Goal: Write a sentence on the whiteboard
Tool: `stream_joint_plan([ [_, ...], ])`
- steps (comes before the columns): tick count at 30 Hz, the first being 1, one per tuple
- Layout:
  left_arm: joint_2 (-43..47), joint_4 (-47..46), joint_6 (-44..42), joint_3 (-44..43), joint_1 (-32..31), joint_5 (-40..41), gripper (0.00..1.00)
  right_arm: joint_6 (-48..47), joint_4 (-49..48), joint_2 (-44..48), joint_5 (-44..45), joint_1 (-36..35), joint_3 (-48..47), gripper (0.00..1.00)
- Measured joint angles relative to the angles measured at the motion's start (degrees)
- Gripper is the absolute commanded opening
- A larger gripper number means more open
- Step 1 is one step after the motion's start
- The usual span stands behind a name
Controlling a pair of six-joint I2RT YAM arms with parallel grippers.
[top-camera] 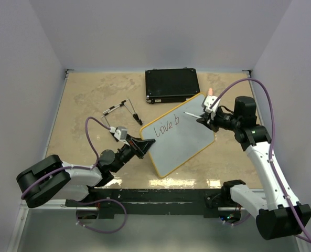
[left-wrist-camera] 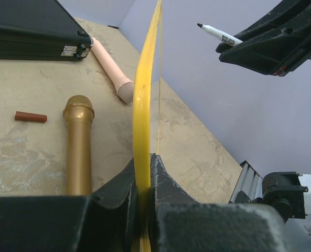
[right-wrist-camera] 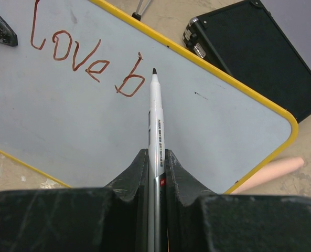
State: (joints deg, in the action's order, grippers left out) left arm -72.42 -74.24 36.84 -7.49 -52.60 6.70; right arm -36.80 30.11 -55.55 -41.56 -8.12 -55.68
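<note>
While L claw [left-wrist-camera: 145, 167] clamps whiteboard [top-camera: 184, 139] edge, R claw [right-wrist-camera: 156, 157] pinches marker [right-wrist-camera: 156, 113].

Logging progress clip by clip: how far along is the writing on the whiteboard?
Done: the writing on the whiteboard reads "Love b". In hand: the right pincer is shut on the marker, tip just off the face beside the b; the left pincer clamps the board's yellow edge. Left: the rest of the sentence.

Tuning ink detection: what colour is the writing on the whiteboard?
The writing is reddish-brown; right wrist view shows it best.
</note>
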Motion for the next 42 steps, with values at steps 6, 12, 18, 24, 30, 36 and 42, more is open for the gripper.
stream_joint_plan([
  [6,0.02,-0.24,0.02,0.31,0.0,-0.04,0.0,0.0,-0.63,-0.74,-0.5,0.2,0.02,0.0],
  [12,0.07,-0.26,0.02,0.33,0.04,-0.09,0.0,-0.07,-0.63,-1.97,-0.7,0.2,0.02,0.0],
  [18,0.07,-0.28,0.02,0.37,0.04,-0.09,0.0,0.0,-0.96,-2.32,-0.66,0.22,0.02,0.0],
  [24,0.0,-0.37,0.02,0.37,0.04,-0.13,0.0,0.04,-1.2,-2.91,-0.63,0.22,0.02,0.0],
  [30,-0.42,-0.94,0.02,0.37,0.09,-0.35,0.0,0.85,-1.73,-4.39,-0.5,0.2,0.04,0.0],
  [36,-0.74,-1.2,0.02,0.37,0.09,-0.44,0.0,1.25,-2.62,-5.33,0.07,-0.66,0.42,0.0],
  [42,-1.27,-1.57,0.04,0.31,0.09,-0.59,0.0,2.38,-3.82,-6.1,1.22,-2.25,0.87,0.0],
])
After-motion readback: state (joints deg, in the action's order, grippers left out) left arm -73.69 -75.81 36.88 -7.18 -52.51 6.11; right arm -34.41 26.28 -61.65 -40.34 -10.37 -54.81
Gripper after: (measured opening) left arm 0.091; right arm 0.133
